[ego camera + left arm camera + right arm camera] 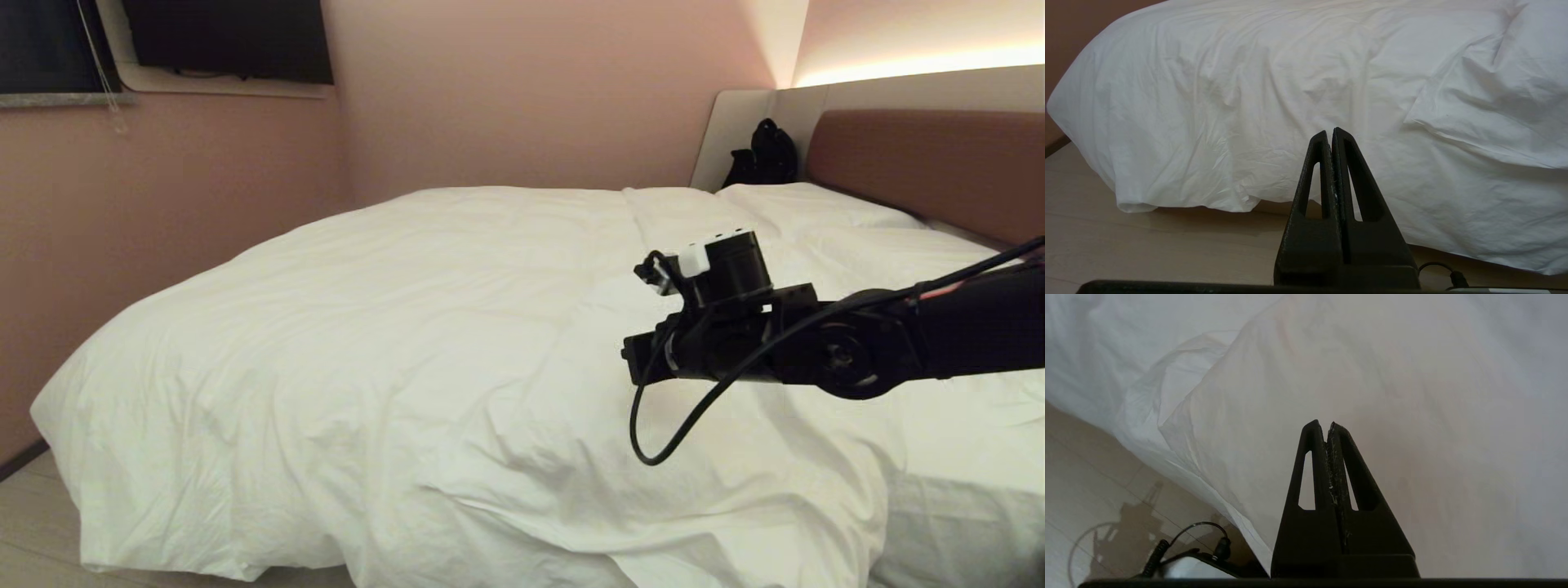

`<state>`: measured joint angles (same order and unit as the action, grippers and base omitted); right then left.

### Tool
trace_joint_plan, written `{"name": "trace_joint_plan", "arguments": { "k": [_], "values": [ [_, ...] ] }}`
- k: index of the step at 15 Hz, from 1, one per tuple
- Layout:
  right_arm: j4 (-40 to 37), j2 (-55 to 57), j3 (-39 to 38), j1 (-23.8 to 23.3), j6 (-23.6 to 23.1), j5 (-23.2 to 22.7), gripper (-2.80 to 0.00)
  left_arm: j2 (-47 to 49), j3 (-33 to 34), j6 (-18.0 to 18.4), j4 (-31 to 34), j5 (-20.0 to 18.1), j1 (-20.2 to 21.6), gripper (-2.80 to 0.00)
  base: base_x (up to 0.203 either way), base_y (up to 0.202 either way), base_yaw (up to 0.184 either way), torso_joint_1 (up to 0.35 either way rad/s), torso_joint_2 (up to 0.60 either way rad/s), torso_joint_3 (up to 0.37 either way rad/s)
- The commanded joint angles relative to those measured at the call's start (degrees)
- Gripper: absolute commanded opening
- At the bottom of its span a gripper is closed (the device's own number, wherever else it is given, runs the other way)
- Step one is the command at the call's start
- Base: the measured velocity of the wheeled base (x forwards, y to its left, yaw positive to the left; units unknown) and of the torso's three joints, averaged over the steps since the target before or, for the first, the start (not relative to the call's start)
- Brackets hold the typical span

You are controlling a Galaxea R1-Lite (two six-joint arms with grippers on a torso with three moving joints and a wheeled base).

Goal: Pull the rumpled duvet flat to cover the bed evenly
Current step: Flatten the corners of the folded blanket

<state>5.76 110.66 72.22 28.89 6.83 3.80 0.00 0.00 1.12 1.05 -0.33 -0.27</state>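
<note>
White duvet (424, 343) spread over bed (931, 163), near edge hanging toward floor (1147, 245). My left gripper (1331, 136) low beside it — fingers pressed together, empty. My right gripper (1327, 428) over duvet — fingers together, gripping nothing. Pillows (816, 208) farthest, by headboard.

Soft matt cloth on the bed, hard matt black plastic on the hands.

The duvet (392, 343) is white woven cloth, matt and puffy, with fine creases and soft folds. The headboard (931, 167) looks like smooth brown padded upholstery with a dull finish. The floor (1147, 249) is pale, wood-look and smooth, with a faint sheen. The left hand (1329, 132) and right hand (1323, 424) are matt black plastic; the right hand's inner pads (1333, 473) look scuffed and flecked.
</note>
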Motion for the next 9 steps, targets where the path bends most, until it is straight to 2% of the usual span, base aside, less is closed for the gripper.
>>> {"name": "trace_joint_plan", "arguments": {
  "k": [1, 2, 3, 6, 7, 9],
  "values": [
    [-1.37, 0.62, 0.12, 1.57, 10.53, 8.50, -2.80, 0.00, 0.00, 0.02, 0.01, -0.02, 0.00, -2.80, 0.000, 0.000, 0.000, 0.000, 0.00, 0.000],
    [-3.61, 0.19, 0.10, 2.84, 12.28, 10.36, -2.06, 0.00, 0.00, 0.02, 0.01, -0.02, 0.00, -2.80, 0.000, 0.000, 0.000, 0.000, 0.00, 0.000],
    [-3.81, 0.02, 0.22, 3.57, 14.74, 11.64, 0.00, 0.00, 0.00, 0.02, 0.01, -0.02, 0.00, -2.80, 0.000, 0.000, 0.000, 0.000, 0.00, 0.000],
    [-5.67, 1.34, 4.23, 4.81, 20.45, 15.22, 0.00, 0.00, 0.00, 0.02, 0.01, -0.02, 0.00, -2.80, 0.000, 0.000, 0.000, 0.000, 0.00, 0.000],
    [-7.68, 2.65, 6.91, 5.44, 22.73, 17.84, 0.00, 0.00, 0.00, 0.02, 0.01, -0.02, 0.00, -2.80, 0.000, 0.000, 0.000, 0.000, 0.00, 0.000],
    [-12.65, 5.17, 10.20, 7.25, 26.85, 20.28, 0.00, 0.00, 0.00, 0.02, 0.01, -0.02, 0.00, -2.80, 0.000, 0.000, 0.000, 0.000, 0.00, 0.000]
  ]
}}
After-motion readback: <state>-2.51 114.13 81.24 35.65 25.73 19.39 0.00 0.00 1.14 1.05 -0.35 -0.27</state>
